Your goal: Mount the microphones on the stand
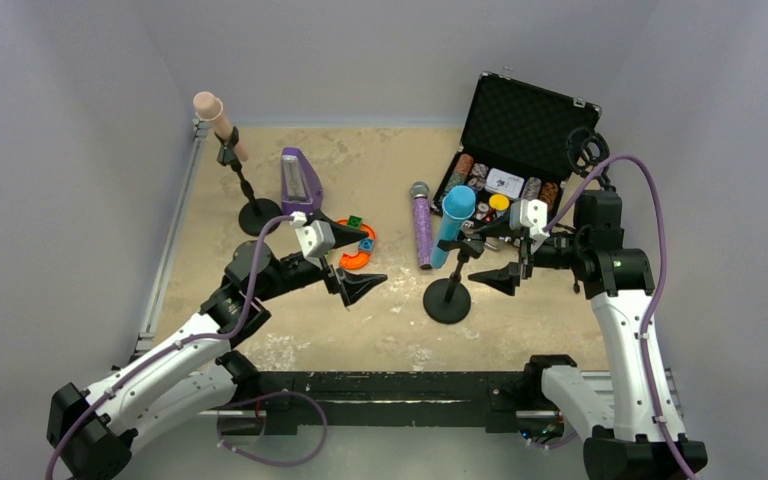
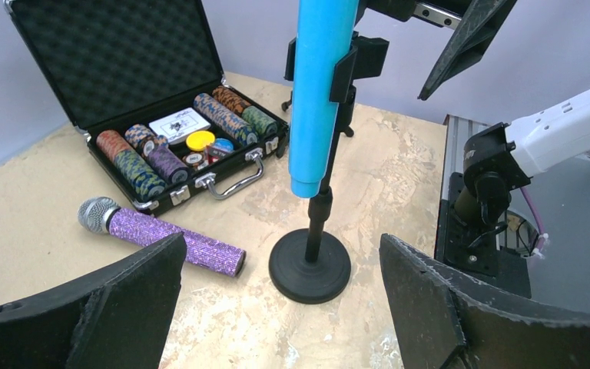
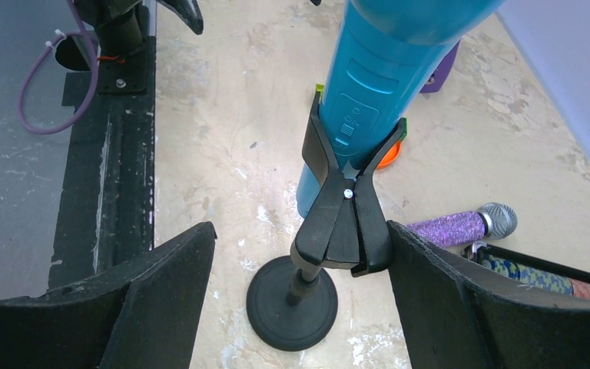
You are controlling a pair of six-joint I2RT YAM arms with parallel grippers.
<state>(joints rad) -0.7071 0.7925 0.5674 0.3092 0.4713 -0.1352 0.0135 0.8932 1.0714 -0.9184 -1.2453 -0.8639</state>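
Observation:
A light blue microphone [image 1: 453,222] sits tilted in the clip [image 3: 346,223] of a black stand [image 1: 448,300] in the middle of the table. My right gripper [image 1: 495,253] is open, and the clip and the blue microphone [image 3: 388,69] stand between its fingers, nearer the right one. My left gripper [image 1: 355,258] is open and empty, left of that stand's base [image 2: 309,265]. The glittery purple microphone [image 1: 423,228] lies flat on the table beside the stand. A pale pink-beige microphone [image 1: 218,120] is clipped in a second stand [image 1: 258,216] at the back left.
An open black case [image 1: 520,130] of poker chips stands at the back right, close to the purple microphone's head. A purple metronome [image 1: 298,180] and an orange toy [image 1: 358,250] are behind my left gripper. A metal rail [image 1: 170,240] lines the left edge.

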